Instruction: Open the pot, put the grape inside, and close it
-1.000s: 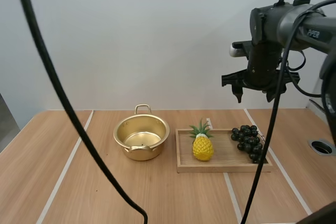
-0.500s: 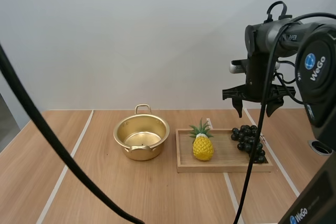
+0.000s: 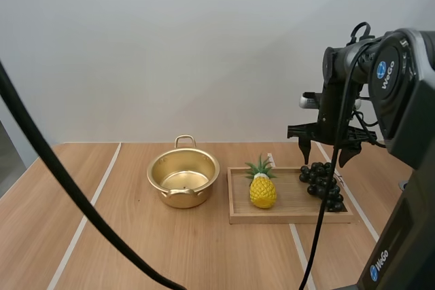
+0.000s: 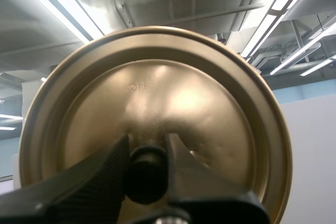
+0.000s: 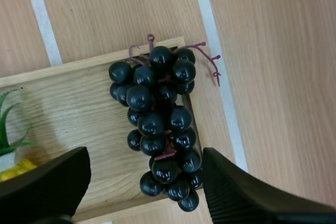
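Observation:
The golden pot (image 3: pixel 183 176) stands lidless on the table, left of the wooden tray (image 3: pixel 288 206). A bunch of dark grapes (image 3: pixel 321 184) (image 5: pixel 160 119) lies at the tray's right end. My right gripper (image 3: pixel 321 155) hangs open just above the grapes, its fingers (image 5: pixel 44 184) spread to either side of the bunch without touching it. My left gripper (image 4: pixel 147 163) is shut on the black knob of the golden lid (image 4: pixel 210 108), which is held up in the air.
A toy pineapple (image 3: pixel 262 186) stands on the tray's left half, between the pot and the grapes. White tape lines (image 3: pixel 87 212) run across the wooden table.
My right gripper has come down, from well above the tray to just over the grapes. Pot, pineapple and grapes have not moved.

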Controlling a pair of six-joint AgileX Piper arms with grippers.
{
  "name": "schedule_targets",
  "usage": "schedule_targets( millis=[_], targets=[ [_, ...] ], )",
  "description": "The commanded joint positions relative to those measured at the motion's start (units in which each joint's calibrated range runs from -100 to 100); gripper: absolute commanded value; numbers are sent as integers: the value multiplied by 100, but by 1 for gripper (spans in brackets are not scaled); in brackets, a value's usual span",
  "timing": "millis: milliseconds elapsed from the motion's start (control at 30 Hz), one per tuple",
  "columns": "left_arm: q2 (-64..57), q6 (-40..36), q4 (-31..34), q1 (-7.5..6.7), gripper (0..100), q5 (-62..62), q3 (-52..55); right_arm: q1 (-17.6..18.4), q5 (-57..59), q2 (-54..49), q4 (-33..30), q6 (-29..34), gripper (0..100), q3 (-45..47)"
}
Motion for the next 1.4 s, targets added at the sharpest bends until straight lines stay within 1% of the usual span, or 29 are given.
schedule_targets(
  millis=[0,200,700,967,1033,1067,1100,1133,1167,1200,1233,1367],
  targets=[
    [1,23,35,-8,0,-74,-35,-15,-182,94,-123,-51,100,34],
    [1,88,35,-8,0,-74,-35,-15,-321,411,-336,-51,100,33],
    [1,99,35,-8,0,-19,-35,-15,-819,1093,-463,-33,100,33],
    [1,315,35,-8,0,140,-35,-15,-1156,1310,-463,-48,100,33],
    [1,315,35,-8,0,140,-35,-15,-1199,1325,-450,-200,100,33],
    [1,315,35,-8,0,140,-35,-15,-1217,1325,-425,-259,93,33],
    [1,315,35,-8,0,140,-35,-15,-1217,1325,-427,-273,72,33],
    [1,315,35,-8,0,140,-35,-15,-1217,1325,-427,-273,44,33],
    [1,315,35,-8,0,140,-35,-15,-1183,1325,-427,-235,13,33],
    [1,315,35,-8,0,140,-35,-15,-1140,1325,-427,-172,0,33],
    [1,315,35,-8,0,140,-35,-15,-1120,1325,-427,-2,0,33],
    [1,348,35,-8,0,120,-35,-15,-1120,1299,-428,-24,0,33]
  ],
)
